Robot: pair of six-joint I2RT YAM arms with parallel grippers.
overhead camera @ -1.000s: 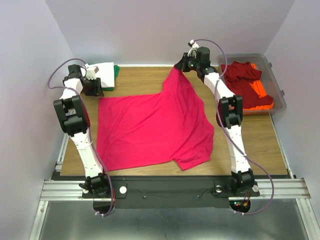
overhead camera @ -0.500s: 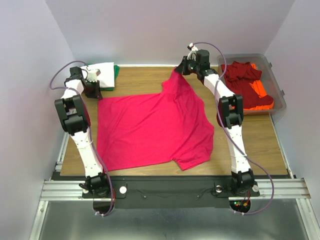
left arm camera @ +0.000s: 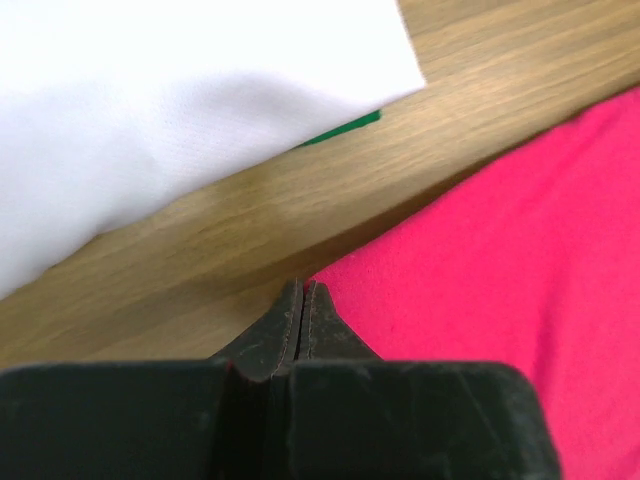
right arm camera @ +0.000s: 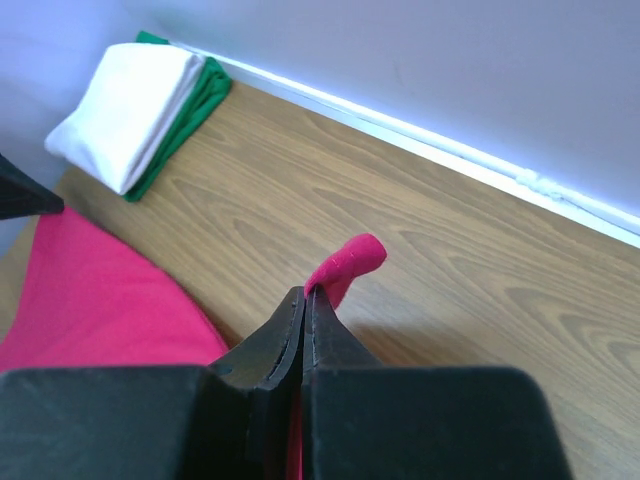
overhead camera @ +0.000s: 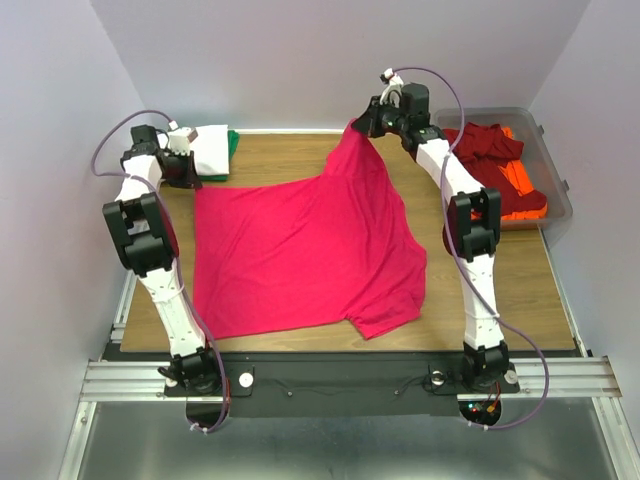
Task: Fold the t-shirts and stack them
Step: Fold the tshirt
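your right gripper (right arm camera: 303, 300) clamps the bright pink-red cloth t-shirt (overhead camera: 300, 250); left gripper (left arm camera: 303, 290) pinches only its very corner, so lifting could pull it free.

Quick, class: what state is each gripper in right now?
Left gripper: closed at the pink shirt; grip cannot be told.
Right gripper: closed, holding the pink shirt by a corner.

I have both arms stretched far forward, elbows bent. My right gripper (overhead camera: 360, 128) is raised, its fingers (right arm camera: 280, 335) pinched shut on a fold of the pink t-shirt (overhead camera: 300, 250). My left gripper (overhead camera: 190, 180) sits low, fingers (left arm camera: 275, 335) pressed together at that shirt's corner. I cannot tell whether they caught cloth.
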